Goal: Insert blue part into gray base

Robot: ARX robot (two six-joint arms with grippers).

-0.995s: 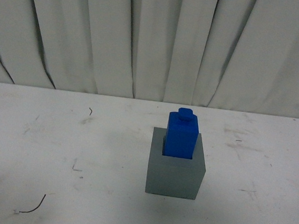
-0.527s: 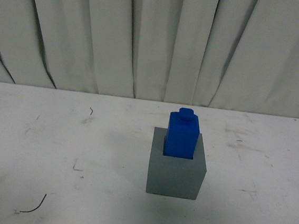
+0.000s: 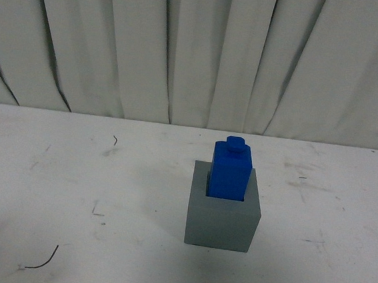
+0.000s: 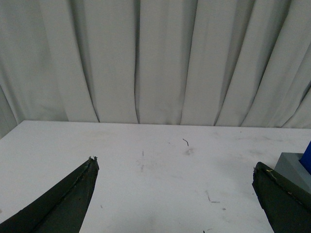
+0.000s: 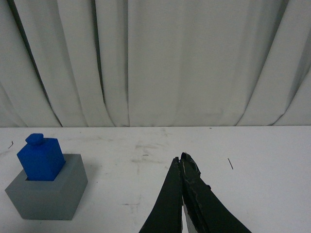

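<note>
The blue part stands upright with its lower end sunk in the square recess of the gray base, knob uppermost, so the insertion looks done and neither claw touches it; the base sits on the table toward its middle, nearer the far edge than the near one. The left claw hovers with its jaws spread wide and empty, and the right claw has its jaws pressed together on nothing, well apart from the base. The white table is scuffed and marked, and pale pleated curtains hang behind its far edge.
</note>
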